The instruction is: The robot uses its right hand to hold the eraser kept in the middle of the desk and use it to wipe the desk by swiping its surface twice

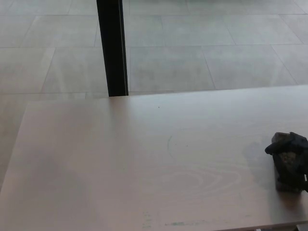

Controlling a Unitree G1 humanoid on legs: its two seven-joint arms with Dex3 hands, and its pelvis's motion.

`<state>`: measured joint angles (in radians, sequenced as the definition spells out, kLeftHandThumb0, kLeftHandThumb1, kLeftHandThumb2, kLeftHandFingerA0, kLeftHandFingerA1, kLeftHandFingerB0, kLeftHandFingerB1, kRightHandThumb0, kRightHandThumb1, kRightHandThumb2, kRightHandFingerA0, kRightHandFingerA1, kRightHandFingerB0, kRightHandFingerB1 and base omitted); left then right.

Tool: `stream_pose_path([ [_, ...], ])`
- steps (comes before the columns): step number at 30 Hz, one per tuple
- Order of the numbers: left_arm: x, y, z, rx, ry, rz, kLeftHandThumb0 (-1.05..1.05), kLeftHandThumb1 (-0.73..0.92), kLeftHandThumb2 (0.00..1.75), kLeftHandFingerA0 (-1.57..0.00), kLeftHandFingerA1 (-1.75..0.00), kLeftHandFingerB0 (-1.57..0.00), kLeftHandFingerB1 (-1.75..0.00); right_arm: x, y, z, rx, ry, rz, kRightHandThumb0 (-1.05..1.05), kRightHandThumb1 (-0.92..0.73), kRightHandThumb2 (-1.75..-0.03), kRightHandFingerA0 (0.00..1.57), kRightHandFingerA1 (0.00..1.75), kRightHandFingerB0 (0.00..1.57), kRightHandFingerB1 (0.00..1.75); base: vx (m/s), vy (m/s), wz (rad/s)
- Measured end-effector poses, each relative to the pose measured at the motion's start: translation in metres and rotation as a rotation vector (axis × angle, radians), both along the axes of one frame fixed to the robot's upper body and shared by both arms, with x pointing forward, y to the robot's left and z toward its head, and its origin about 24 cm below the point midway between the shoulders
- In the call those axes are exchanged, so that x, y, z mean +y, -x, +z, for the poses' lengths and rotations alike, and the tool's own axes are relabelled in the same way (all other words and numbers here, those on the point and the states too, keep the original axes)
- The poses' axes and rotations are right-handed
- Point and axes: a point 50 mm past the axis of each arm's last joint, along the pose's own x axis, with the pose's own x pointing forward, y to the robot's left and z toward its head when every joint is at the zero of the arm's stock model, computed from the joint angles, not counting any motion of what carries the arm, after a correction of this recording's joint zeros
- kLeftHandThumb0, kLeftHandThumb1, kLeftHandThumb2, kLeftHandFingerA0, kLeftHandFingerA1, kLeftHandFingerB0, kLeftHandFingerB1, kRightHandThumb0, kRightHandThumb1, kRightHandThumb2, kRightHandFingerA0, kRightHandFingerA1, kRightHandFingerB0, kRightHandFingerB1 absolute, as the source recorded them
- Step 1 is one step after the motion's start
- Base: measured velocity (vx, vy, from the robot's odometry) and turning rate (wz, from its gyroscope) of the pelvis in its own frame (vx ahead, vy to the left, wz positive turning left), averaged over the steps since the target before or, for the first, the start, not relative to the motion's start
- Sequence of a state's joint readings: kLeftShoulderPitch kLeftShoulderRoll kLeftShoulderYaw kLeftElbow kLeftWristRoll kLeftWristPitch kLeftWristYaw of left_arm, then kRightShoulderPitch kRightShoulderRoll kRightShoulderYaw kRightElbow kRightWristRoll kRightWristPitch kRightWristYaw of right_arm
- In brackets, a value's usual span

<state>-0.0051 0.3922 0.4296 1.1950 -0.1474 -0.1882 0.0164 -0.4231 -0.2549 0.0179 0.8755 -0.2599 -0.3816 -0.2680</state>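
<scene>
My right hand (291,156) is at the far right edge of the head view, low on the pale wooden desk (144,163). Its black fingers are wrapped over a dark eraser (287,180) that rests flat on the desk surface, its lower end showing under the hand. Most of the forearm is cut off by the picture's right edge. My left hand does not show anywhere.
A black vertical post (113,48) stands behind the desk's far edge at centre left. Beyond it lies a grey tiled floor (202,43). Faint greenish marks (173,223) sit near the desk's front edge.
</scene>
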Motion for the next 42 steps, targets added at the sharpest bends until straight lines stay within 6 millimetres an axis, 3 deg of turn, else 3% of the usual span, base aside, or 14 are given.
stream_pose_path([
  [9,0.001,0.001,0.0,-0.004,0.002,0.01,-0.52,0.55,0.96,-0.78,-0.79,-0.63,-0.68,-0.01,0.003,-0.002,-0.006,-0.06,-0.054,-0.37,-0.78,-0.7,0.87,1.75,0.7,1.58,0.0,0.0,0.0],
  [12,0.001,0.001,0.0,-0.004,0.001,0.009,-0.52,0.55,0.98,-0.77,-0.79,-0.61,-0.68,-0.011,0.003,0.0,-0.012,-0.087,-0.051,-0.41,-0.79,-0.67,0.88,1.72,0.71,1.13,0.0,0.0,0.0],
  [13,0.001,0.001,0.0,-0.003,0.0,0.006,-0.52,0.55,0.98,-0.76,-0.78,-0.61,-0.68,-0.011,0.002,0.001,-0.014,-0.096,-0.044,-0.53,-0.76,-0.62,1.0,1.3,0.63,0.56,0.0,0.0,0.0],
  [17,0.0,0.002,0.0,0.0,0.0,0.003,-0.54,0.55,0.97,-0.79,-0.8,-0.64,-0.69,-0.008,-0.003,0.011,-0.028,-0.109,-0.003,-0.6,-0.71,-0.62,0.78,0.71,0.36,0.32,0.0,0.0,0.0],
  [25,0.0,0.001,0.0,-0.001,0.0,0.003,-0.56,0.56,0.97,-0.8,-0.81,-0.66,-0.7,0.0,-0.011,0.03,-0.025,-0.135,0.078,-0.65,-0.68,-0.61,0.66,0.63,0.34,0.33,0.0,0.0,0.0],
  [28,0.0,0.001,0.0,-0.001,0.0,0.003,-0.55,0.57,0.98,-0.82,-0.8,-0.68,-0.7,0.002,-0.013,0.036,-0.027,-0.142,0.098,-0.69,-0.56,-0.92,0.66,0.69,0.31,0.48,0.0,0.0,0.0],
  [29,0.0,0.002,0.0,0.0,-0.001,0.003,-0.52,0.56,0.99,-0.77,-0.79,-0.62,-0.69,0.003,-0.014,0.041,-0.029,-0.147,0.111,-0.66,-0.67,-0.6,0.68,0.63,0.41,0.34,0.0,0.0,0.0],
  [33,0.0,0.002,0.0,0.002,-0.001,0.002,-0.54,0.57,0.99,-0.79,-0.8,-0.63,-0.69,0.003,-0.016,0.054,-0.039,-0.15,0.138,-0.64,-0.7,-0.61,0.76,0.67,0.44,0.38,0.0,0.0,0.0],
  [34,0.0,0.002,0.0,0.002,-0.001,0.002,-0.55,0.72,0.61,-0.78,-0.7,-0.68,-0.57,0.001,-0.016,0.058,-0.041,-0.151,0.143,-0.63,-0.55,-0.93,0.73,0.75,0.39,0.53,0.0,0.0,0.0],
  [35,0.0,0.003,0.0,0.003,-0.001,0.002,-0.53,0.56,0.99,-0.76,-0.8,-0.61,-0.69,-0.001,-0.017,0.063,-0.047,-0.151,0.145,-0.64,-0.55,-0.93,0.75,0.76,0.44,0.54,0.0,0.0,0.0],
  [37,0.001,0.004,0.0,0.004,-0.001,0.003,-0.55,0.56,0.97,-0.77,-0.8,-0.63,-0.69,-0.008,-0.016,0.074,-0.064,-0.152,0.142,-0.63,-0.71,-0.61,0.79,0.73,0.5,0.43,0.0,0.0,0.0],
  [39,0.001,0.005,0.0,0.005,0.0,0.006,-0.52,0.56,0.99,-0.77,-0.79,-0.63,-0.69,-0.016,-0.015,0.083,-0.079,-0.152,0.135,-0.64,-0.59,-0.95,0.77,0.77,0.44,0.55,0.0,0.0,0.0],
  [40,0.001,0.005,-0.001,0.006,0.0,0.006,-0.54,0.72,0.6,-0.76,-0.69,-0.69,-0.58,-0.023,-0.013,0.091,-0.09,-0.149,0.125,-0.61,-0.71,-0.61,0.81,0.77,0.54,0.44,0.0,0.0,0.0],
  [42,0.001,0.006,-0.001,0.009,0.0,0.007,-0.55,0.57,0.98,-0.79,-0.8,-0.64,-0.7,-0.038,-0.01,0.105,-0.114,-0.149,0.102,-0.6,-0.71,-0.62,0.84,0.75,0.55,0.45,0.0,0.0,0.0],
])
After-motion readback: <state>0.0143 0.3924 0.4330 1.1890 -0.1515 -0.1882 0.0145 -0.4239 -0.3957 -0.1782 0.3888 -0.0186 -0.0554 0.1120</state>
